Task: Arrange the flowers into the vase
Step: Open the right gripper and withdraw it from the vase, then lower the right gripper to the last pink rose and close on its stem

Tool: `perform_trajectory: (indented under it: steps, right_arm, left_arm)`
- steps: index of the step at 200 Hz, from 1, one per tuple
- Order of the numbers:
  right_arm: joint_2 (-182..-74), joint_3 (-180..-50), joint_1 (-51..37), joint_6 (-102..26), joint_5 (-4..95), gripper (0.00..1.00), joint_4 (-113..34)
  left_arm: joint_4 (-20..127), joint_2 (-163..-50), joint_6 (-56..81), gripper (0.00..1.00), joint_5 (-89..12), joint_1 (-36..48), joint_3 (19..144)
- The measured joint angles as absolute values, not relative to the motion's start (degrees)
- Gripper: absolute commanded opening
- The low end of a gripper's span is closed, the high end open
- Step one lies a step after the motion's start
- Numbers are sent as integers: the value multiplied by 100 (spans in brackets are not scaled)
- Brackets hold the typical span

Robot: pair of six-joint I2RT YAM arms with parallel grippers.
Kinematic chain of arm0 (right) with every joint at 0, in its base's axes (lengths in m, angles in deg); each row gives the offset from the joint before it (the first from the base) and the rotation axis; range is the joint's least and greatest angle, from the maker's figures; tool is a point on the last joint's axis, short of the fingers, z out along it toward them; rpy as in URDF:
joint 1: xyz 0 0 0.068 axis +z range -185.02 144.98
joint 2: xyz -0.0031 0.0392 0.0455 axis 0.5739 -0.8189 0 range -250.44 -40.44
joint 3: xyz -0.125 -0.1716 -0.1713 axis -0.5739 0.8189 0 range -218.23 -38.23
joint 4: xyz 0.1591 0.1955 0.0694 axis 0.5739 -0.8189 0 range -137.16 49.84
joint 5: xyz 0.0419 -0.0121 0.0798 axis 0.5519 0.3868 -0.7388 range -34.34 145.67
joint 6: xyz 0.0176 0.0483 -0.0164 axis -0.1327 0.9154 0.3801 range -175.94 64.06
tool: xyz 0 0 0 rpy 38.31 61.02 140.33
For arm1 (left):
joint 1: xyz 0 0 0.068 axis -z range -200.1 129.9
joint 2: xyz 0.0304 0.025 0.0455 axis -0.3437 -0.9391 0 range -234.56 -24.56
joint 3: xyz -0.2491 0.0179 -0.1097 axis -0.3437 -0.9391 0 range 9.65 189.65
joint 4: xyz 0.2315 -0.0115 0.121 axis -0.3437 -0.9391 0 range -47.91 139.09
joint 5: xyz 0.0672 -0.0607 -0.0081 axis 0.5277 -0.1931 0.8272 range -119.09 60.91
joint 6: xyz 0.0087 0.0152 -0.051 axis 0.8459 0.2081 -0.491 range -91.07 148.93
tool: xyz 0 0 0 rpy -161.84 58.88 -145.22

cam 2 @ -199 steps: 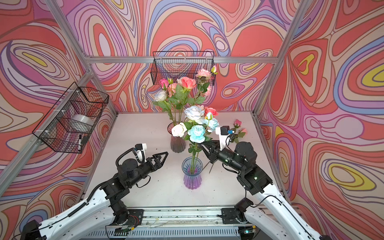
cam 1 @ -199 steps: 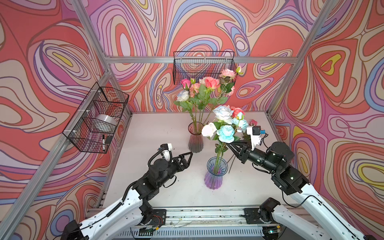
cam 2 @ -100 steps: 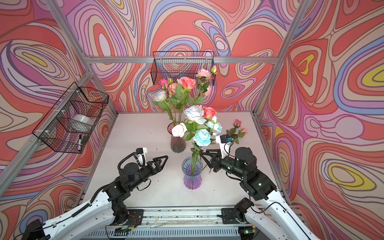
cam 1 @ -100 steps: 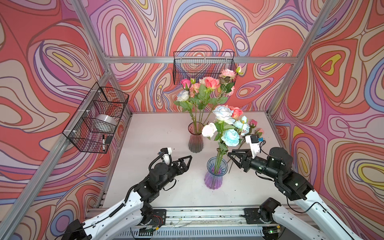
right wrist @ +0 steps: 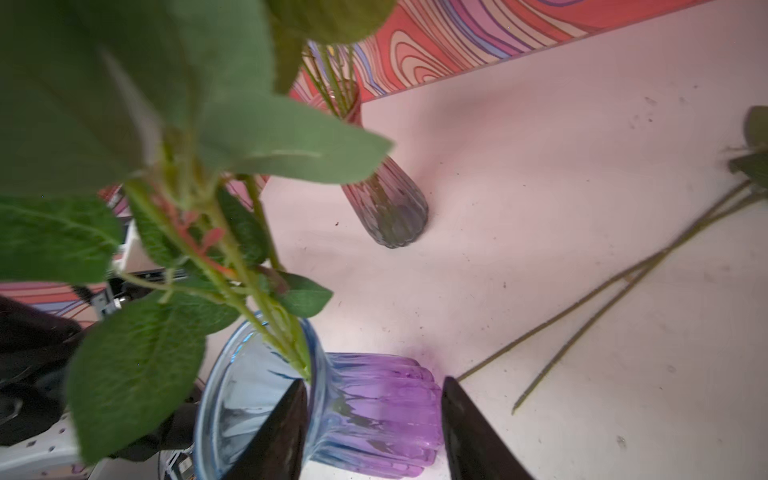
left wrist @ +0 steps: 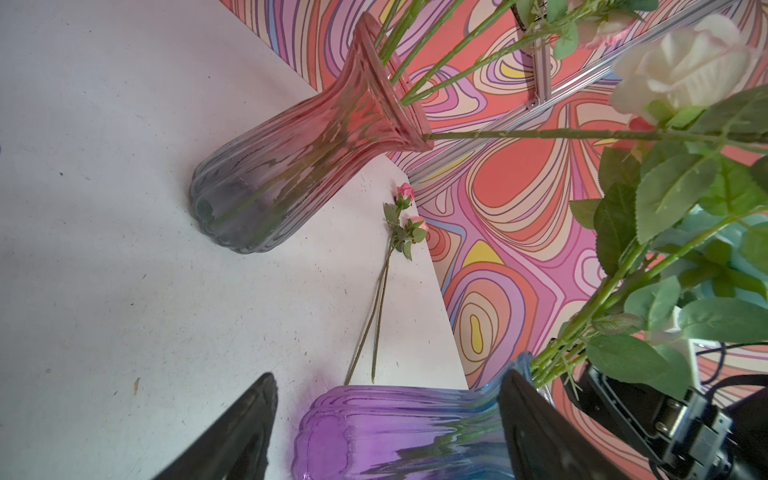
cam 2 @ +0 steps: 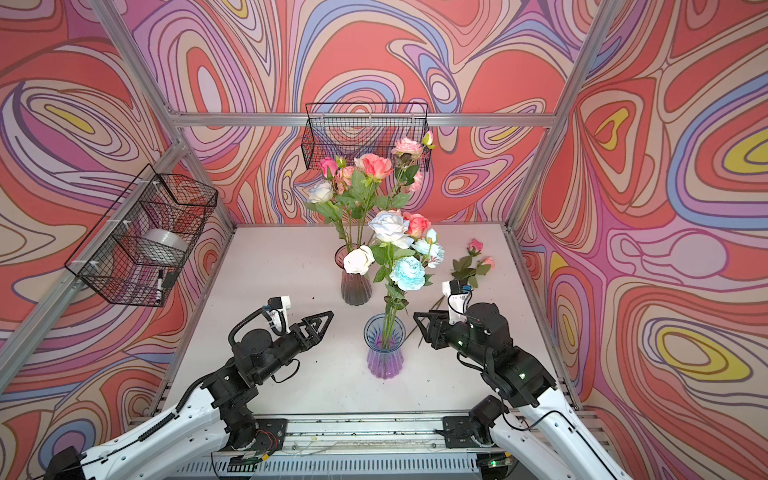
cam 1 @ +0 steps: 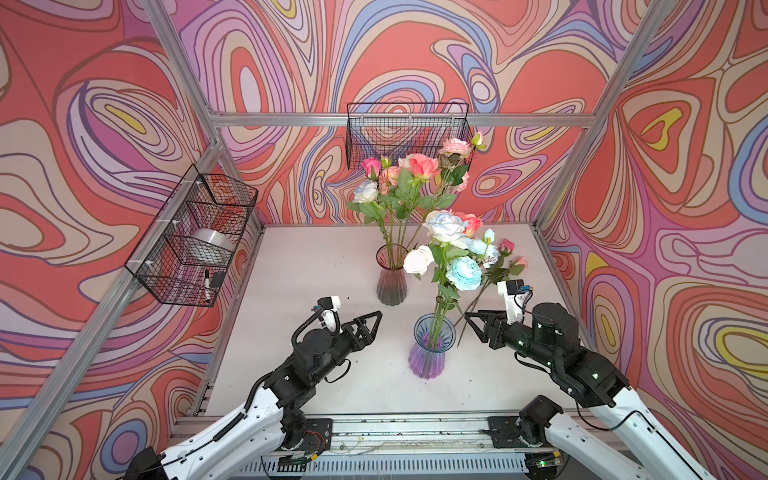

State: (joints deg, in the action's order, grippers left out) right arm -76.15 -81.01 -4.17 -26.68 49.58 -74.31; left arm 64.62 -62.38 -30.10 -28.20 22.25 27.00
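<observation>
A purple-and-blue vase [cam 1: 429, 357] [cam 2: 384, 357] stands at the front middle of the table and holds several flowers [cam 1: 463, 272] [cam 2: 407, 272] with white, pale blue and coral heads. My right gripper [cam 1: 473, 322] [cam 2: 420, 323] hangs open just right of its rim, holding nothing. In the right wrist view the gripper [right wrist: 374, 381] has the vase [right wrist: 374, 399] beyond its jaws, apart from them. On the vase's left, my left gripper [cam 1: 372, 322] [left wrist: 389, 378] is open and empty. Two loose pink rosebuds [cam 1: 508, 254] [left wrist: 405, 208] lie at the right.
A pink-and-grey vase [cam 1: 390, 282] [cam 2: 355, 286] with several pink, coral and white roses stands behind the purple one. A wire basket [cam 1: 195, 237] holding a tape roll hangs on the left wall. Another wire basket [cam 1: 409, 133] hangs on the back wall.
My right gripper opened, let go of the pale blue rose's stem and sank a little beside the vase. The rose settled into the purple vase. The left arm barely moved.
</observation>
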Motion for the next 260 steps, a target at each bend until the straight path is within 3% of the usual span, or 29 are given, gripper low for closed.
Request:
perform_trajectory:
  steps: [31,75,109,173,199,233,260]
  right_arm:
    - [-7975,-8099,-417,-2264,5732,48,-7839]
    - [-8257,-7976,-417,-1527,6783,32,-8224]
    - [-9285,-7955,-522,-1265,7229,25,-8023]
    - [-11569,-8449,-2537,-1341,6339,30,-6926]
    - [-12683,-9246,-2745,-1536,6075,27,-6718]
    - [-13988,-10335,-2778,-1728,5924,15,-6679]
    - [-14493,-10650,-2778,-1737,5933,15,-6736]
  left_arm:
    - [5964,-5954,-2955,83,-2814,2225,2700]
    - [5432,-5029,-2940,84,-2619,2227,2473]
    - [4932,-4544,-2964,84,-2473,2225,2295]
    - [4407,-4319,-3171,84,-2545,2227,2226]
    - [4235,-4293,-3222,84,-2619,2225,2223]
    - [4108,-4273,-3217,84,-2637,2225,2226]
    - [4027,-4225,-3219,84,-2650,2225,2230]
